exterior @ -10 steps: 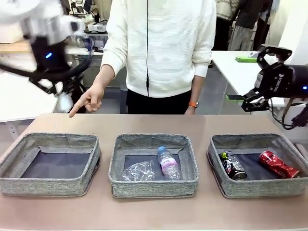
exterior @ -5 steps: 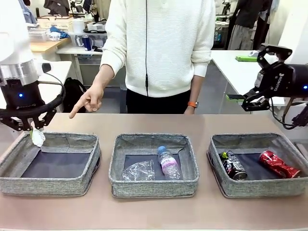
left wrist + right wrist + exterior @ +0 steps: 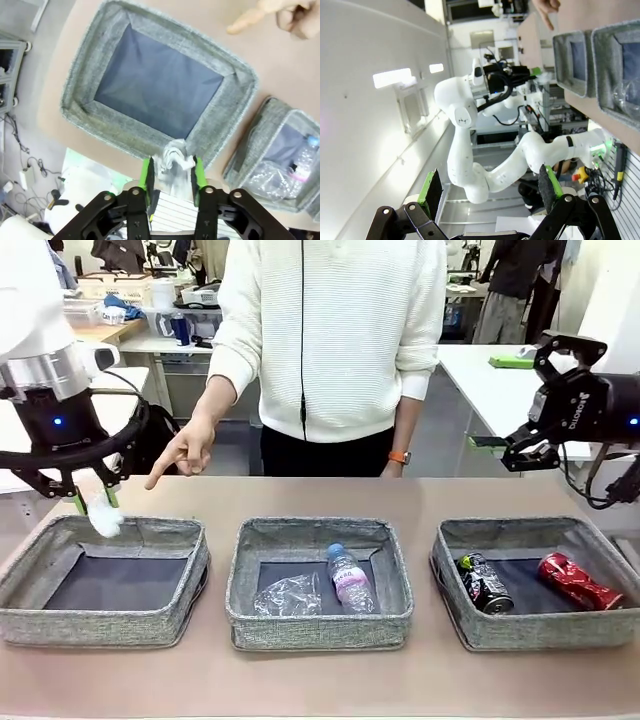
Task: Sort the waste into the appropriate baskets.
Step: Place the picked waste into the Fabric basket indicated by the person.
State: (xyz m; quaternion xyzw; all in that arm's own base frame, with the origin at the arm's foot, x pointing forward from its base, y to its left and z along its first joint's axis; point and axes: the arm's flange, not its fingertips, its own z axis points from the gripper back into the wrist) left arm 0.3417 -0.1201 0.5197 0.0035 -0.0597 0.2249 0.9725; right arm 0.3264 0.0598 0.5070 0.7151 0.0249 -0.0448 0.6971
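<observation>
Left hand (image 3: 92, 502) poised high above the left basket (image 3: 150, 618), green fingers (image 3: 147, 175) pointing down with the white paper wad (image 3: 103, 520) hanging between them. Seen along the wrist, wad (image 3: 174, 159) bracketed by both pads, fingers spread about as wide as the wad itself; hard to say whether pinching it or just letting go. Crucial relation: wad over the basket's far rim (image 3: 150, 145) rather than squarely above the dark bottom (image 3: 155, 85), so a release here could catch the soft wall or tip onto the counter (image 3: 320, 680) beyond; a small shift toward the near side would likely put it safely over the open floor. No long axis to speak of on the wad, a roughly round crumple. Person's hand (image 3: 185, 448) pointing a finger down toward the far corner of the left basket, just right of the left hand and apart from it. Right hand (image 3: 545, 400) raised well off to the far right, fingers wide apart and holding nothing, far from the wad. Middle basket (image 3: 320, 625) holding crumpled clear plastic (image 3: 288, 595) and the clear bottle (image 3: 348, 580); right basket (image 3: 530, 630) holding the dark can (image 3: 485, 583) and the red crushed can (image 3: 578, 580). Judged nearly finished, the wad being the last piece out.
</observation>
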